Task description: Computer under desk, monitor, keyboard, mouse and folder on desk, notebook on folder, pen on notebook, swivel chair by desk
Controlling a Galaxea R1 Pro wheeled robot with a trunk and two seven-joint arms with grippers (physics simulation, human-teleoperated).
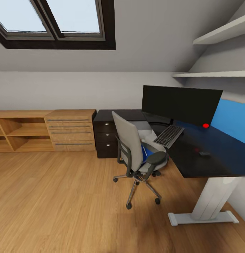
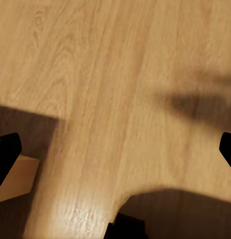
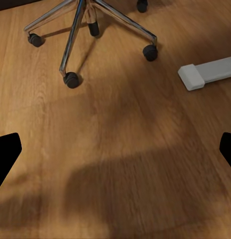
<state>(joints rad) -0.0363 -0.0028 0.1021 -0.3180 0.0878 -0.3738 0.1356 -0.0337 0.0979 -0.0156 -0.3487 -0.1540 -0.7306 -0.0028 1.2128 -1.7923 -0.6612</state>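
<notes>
The swivel chair (image 1: 136,151) back hides most of the folder (image 1: 146,154) lying on its seat; only a blue strip shows. Right of the keyboard (image 1: 168,135), the small dark mouse (image 1: 204,153) is too small to tell clearly. The picture's right edge cuts off the desk (image 1: 213,158).

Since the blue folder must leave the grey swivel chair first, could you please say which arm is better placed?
Probably right: the right wrist view faces the grey swivel chair's chrome base, while the left gripper faces wood floor. The bright blue folder lies on the seat.
</notes>
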